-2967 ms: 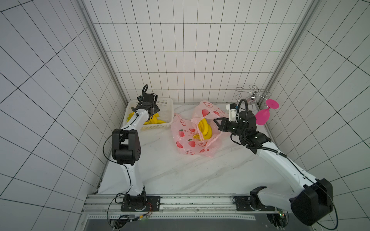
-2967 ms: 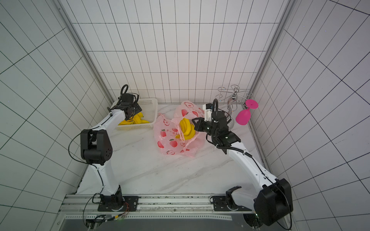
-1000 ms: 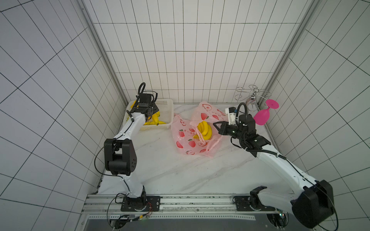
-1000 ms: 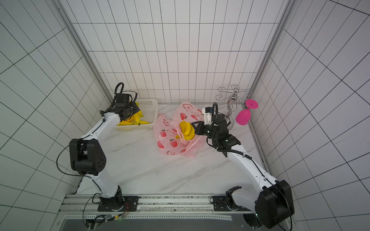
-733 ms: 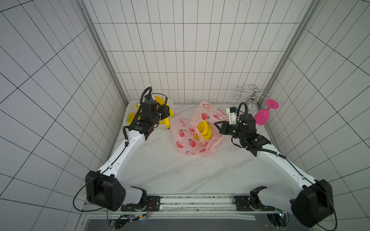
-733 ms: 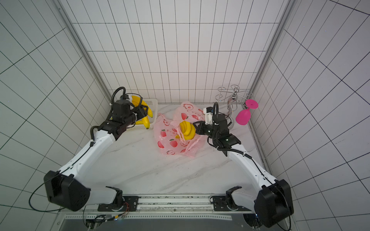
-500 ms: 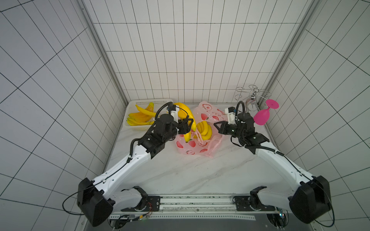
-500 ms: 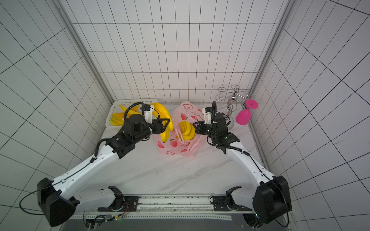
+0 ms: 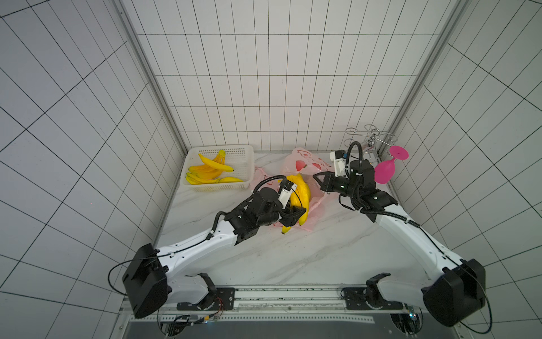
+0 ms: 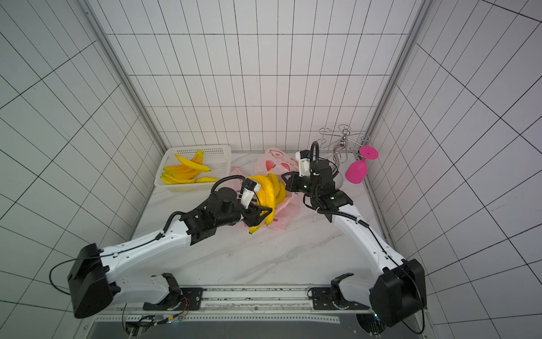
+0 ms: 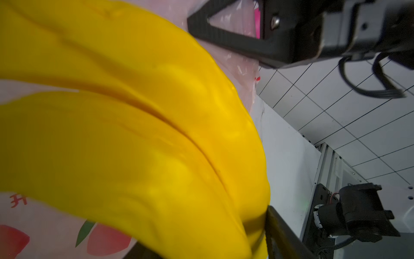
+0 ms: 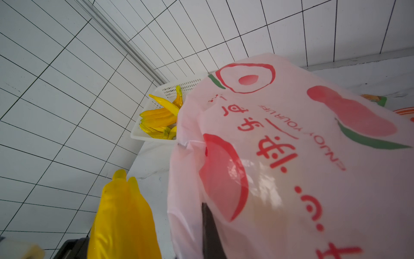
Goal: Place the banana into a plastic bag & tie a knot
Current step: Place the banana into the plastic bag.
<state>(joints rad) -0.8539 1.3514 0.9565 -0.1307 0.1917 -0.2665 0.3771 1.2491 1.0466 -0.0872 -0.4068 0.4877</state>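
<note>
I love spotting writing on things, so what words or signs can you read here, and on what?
"ENJOY YOUR LIFE": small red print on the pink plastic bag, seen upside down in the right wrist view.
Large red Chinese-looking characters beside it: upside down, not readable with certainty.
One red character on the bag in the left wrist view: blurred, unreadable.
Nothing else legible.

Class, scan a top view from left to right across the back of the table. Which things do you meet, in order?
White basket of bananas → banana bunch, held in the left gripper → right gripper, pinching the plastic bag → pink glass.
</note>
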